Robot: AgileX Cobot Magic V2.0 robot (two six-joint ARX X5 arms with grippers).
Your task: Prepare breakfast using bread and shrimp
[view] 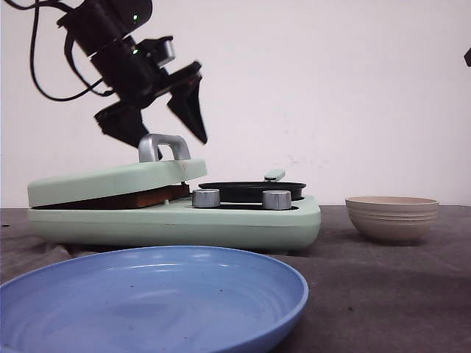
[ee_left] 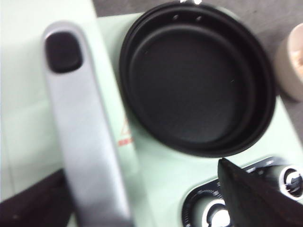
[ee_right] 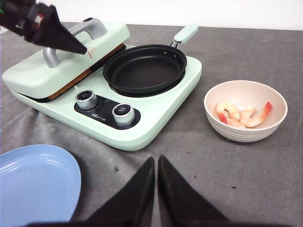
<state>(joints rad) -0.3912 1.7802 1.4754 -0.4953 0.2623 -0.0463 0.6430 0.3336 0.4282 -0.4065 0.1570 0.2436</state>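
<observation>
Pinkish-orange shrimp [ee_right: 240,115] lie in the beige ribbed bowl [ee_right: 279,101], which stands to the right of the cooker [view: 397,218]. A golden-brown edge [ee_right: 71,85], apparently the bread, shows in the gap under the cooker's nearly shut green lid [view: 103,182]. My left gripper [view: 174,143] hangs open just above that lid. Its fingers straddle the silver lid handle [ee_left: 87,137] without closing on it. My right gripper [ee_right: 155,163] is shut with nothing in it, above the grey cloth in front of the cooker.
The mint-green cooker [ee_right: 156,125] has an empty black pan [ee_right: 144,68] on its right half and two silver knobs [view: 277,199] in front. A blue plate [view: 154,298] lies nearest the camera. Grey cloth covers the table [ee_right: 246,179].
</observation>
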